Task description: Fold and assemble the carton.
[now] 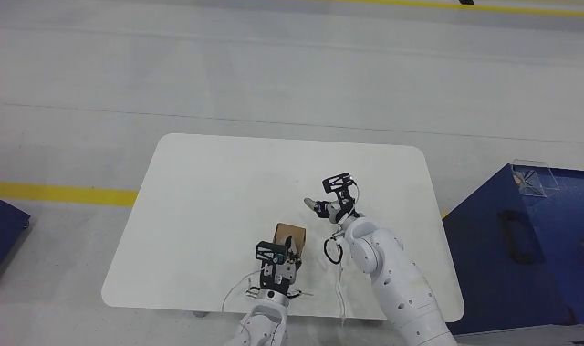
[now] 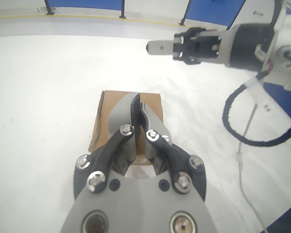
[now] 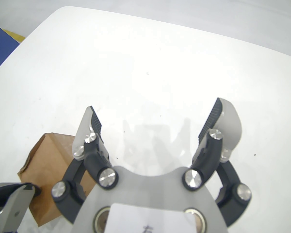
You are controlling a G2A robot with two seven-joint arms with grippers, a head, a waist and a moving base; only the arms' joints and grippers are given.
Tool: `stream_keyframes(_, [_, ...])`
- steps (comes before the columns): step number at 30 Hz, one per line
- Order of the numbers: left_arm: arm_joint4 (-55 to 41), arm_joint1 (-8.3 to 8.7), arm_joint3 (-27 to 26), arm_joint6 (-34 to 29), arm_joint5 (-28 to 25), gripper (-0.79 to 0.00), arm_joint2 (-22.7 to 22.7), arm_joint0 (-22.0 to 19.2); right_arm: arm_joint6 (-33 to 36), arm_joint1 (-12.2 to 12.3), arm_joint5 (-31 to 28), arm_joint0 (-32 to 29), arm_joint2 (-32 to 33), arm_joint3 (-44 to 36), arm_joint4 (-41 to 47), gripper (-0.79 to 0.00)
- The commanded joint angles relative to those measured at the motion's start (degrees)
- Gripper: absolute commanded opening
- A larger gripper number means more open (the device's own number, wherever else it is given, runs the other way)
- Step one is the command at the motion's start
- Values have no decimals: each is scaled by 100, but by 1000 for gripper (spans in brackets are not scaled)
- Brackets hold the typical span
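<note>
A small brown carton (image 1: 290, 232) stands on the white table (image 1: 228, 182) near its front edge, with its top folded down flat. In the left wrist view my left gripper (image 2: 137, 97) is shut, its fingertips together and lying over the carton's top face (image 2: 116, 98). I cannot tell whether they press on it. My right gripper (image 3: 157, 112) is open and holds nothing, above bare table just to the right of the carton (image 3: 48, 156). From the left wrist it appears side-on as the right gripper (image 2: 151, 47), beyond the carton and above table height.
A black cable loop (image 2: 232, 122) and a thin white cable hang from the right arm, near the table's right side. A blue block (image 1: 520, 246) stands off the table's right edge. Bare table surface (image 3: 148, 49) spreads to the left and back.
</note>
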Motion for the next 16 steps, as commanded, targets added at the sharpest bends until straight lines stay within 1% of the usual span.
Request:
stream_keyframes(1, [-175, -28, -118, 227, -16, -785, -2, 23, 0, 0, 0, 0, 0, 0, 0, 0])
stream_keyframes(3, [-327, -51, -324, 744, -63, -785, -13, 125, 0, 0, 0, 0, 0, 0, 0, 0])
stream_keyframes(5, [-467, -71, -533, 1507, -88, -785, -54, 256, 0, 0, 0, 0, 0, 0, 0, 0])
stream_keyframes(8, [-730, -112, -679, 2385, -101, -785, -90, 442, 0, 0, 0, 0, 0, 0, 0, 0])
stream_keyframes(9, [-730, -112, -679, 2385, -101, -6, -90, 442, 0, 0, 0, 0, 0, 0, 0, 0])
stream_keyframes(10, [-712, -109, -675, 2288, -110, -784, -85, 434, 0, 0, 0, 0, 0, 0, 0, 0])
stream_keyframes(12, [-742, -113, -684, 2486, -102, -775, -92, 448, 0, 0, 0, 0, 0, 0, 0, 0])
stream_keyframes(13, [-737, -113, -681, 2442, -101, -744, -92, 445, 0, 0, 0, 0, 0, 0, 0, 0])
stream_keyframes(15, [-730, -112, -679, 2386, -101, -632, -91, 442, 0, 0, 0, 0, 0, 0, 0, -1])
stream_keyframes(16, [-730, -112, -679, 2381, -101, -548, -90, 442, 0, 0, 0, 0, 0, 0, 0, 0])
